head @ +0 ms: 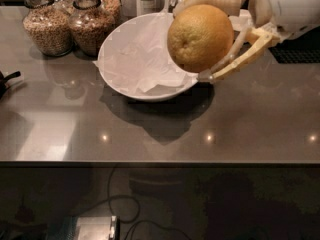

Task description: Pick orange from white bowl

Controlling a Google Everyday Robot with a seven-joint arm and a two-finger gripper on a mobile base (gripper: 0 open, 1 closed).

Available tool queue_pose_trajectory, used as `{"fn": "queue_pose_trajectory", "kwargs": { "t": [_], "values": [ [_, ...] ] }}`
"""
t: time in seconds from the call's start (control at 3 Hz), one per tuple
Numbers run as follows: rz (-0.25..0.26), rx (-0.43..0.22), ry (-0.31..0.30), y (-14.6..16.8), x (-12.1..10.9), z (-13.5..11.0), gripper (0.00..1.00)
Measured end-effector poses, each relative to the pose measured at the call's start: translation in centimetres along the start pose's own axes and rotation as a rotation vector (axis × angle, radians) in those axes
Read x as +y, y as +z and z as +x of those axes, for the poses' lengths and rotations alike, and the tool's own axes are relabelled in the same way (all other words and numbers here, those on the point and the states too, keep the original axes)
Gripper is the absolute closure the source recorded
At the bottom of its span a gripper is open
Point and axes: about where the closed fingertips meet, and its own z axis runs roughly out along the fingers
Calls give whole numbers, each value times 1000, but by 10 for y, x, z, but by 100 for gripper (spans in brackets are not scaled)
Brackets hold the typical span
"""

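Nearest me lay the grey counter (150,134), bare in front of the white bowl (111,71), and that was where I judged the danger to be: a round fruit dropped there would roll. So the step in hand, as I read it, was the carry-away, and doing it well meant lifting straight up before going sideways, so the lower finger would clear the rim rather than hook it and tip the bowl. It also meant a steady squeeze, firm enough to stop the peel slipping and no harder (a citrus skin gives a little, then bruises).

My gripper (194,43) sat over the bowl's right-hand rim, and it was clamped on the orange (200,34). The fingers (215,1) were spread wide by the fruit, one lying across its top and the other slanting underneath, both against the peel. The orange hung in the air above the rim, with its stem dimple turned forward. It looked clear of the crinkled paper (145,59) lining the bowl, and nothing else lay in there.

Behind the bowl, to the left, stood four glass jars (50,26) of grain, well away from my path.
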Motion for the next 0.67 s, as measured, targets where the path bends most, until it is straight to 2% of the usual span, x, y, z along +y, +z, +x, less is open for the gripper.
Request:
{"fn": "queue_pose_trajectory", "kwargs": {
  "t": [0.33,0.67],
  "values": [
    [-47,-93,-17,6,12,0,100],
    [-54,-176,-2,12,20,4,100]
  ]
}}
